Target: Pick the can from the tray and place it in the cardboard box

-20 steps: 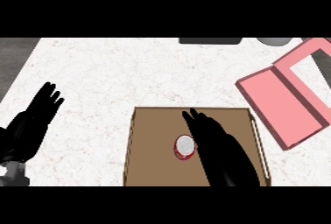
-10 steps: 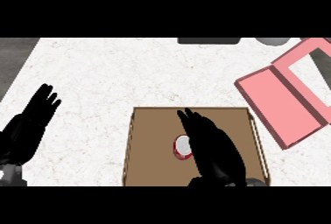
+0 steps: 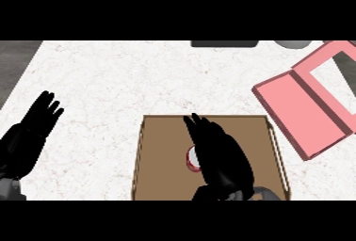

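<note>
My right hand (image 3: 219, 157) covers the can (image 3: 192, 159) on the brown tray (image 3: 156, 155), fingers straight, seemingly not pinching yet, lined up for grasping. Left hand (image 3: 31, 134) rests spread on the bench (image 3: 139, 80).

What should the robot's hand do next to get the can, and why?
Probably curl the right hand round the can. The hand lies open over the brown tray, covering most of the can, so nothing is gripped yet.
</note>
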Available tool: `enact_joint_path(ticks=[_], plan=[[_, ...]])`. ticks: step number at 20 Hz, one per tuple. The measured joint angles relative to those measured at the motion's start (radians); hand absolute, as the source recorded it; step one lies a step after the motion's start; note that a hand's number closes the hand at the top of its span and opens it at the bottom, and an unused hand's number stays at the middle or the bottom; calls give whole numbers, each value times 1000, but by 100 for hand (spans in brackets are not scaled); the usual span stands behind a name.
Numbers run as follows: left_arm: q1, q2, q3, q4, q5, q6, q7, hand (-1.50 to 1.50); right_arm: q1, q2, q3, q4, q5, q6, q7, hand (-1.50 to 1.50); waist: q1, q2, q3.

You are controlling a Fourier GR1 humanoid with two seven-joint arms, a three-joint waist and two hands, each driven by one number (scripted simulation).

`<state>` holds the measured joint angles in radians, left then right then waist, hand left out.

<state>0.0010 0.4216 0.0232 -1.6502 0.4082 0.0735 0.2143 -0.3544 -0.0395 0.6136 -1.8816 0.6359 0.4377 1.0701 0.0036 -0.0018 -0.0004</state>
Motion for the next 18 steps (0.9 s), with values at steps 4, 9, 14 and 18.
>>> enact_joint_path(ticks=[4, 9, 14, 18], plan=[[-11, -12, 7, 1, -14, -3, 7, 0, 3, 7, 7, 18, 38, 11, -20, -150, -1, 0, 0], [-6, -32, 13, 31, -29, -24, -27, 0, -2, 18, 26, 57, 60, 17, -16, -150, -1, 1, 0], [-11, -38, 23, 36, -35, -39, -20, 0, -24, 23, 18, 129, 63, 14, -24, -150, 0, 1, 0], [-15, -55, 26, 41, -48, -36, -19, 0, -33, 24, 29, 159, 61, 3, -13, -150, 1, 1, 0]])
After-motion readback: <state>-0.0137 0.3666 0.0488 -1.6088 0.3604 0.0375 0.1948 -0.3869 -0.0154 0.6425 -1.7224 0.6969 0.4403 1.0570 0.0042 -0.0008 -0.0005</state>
